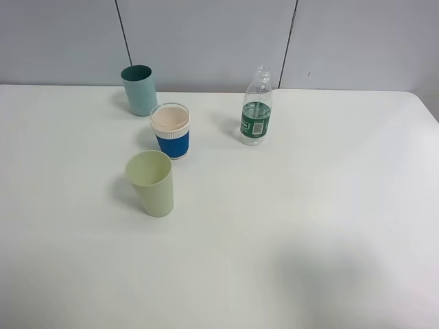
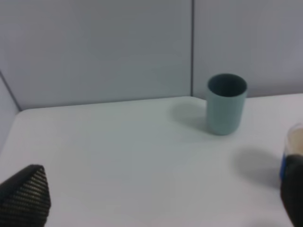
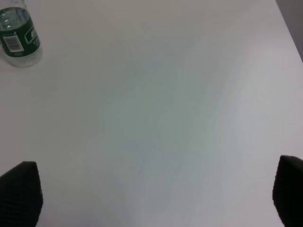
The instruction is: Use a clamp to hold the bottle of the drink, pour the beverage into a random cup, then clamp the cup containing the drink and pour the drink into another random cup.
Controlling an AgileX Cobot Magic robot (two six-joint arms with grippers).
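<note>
A clear plastic bottle (image 1: 256,108) with a green label stands uncapped at the back middle of the white table. It also shows in the right wrist view (image 3: 18,39). Three cups stand to its left: a teal cup (image 1: 139,90) at the back, a white cup with a blue sleeve (image 1: 171,131) in the middle, and a pale green cup (image 1: 151,183) nearest the front. The teal cup (image 2: 227,104) and the edge of the blue-sleeved cup (image 2: 293,152) show in the left wrist view. My left gripper (image 2: 156,198) and right gripper (image 3: 151,198) are open and empty. Neither gripper shows in the high view.
The white table (image 1: 309,226) reaches a grey panelled wall (image 1: 206,41) at the back. Its right edge (image 3: 289,28) shows in the right wrist view.
</note>
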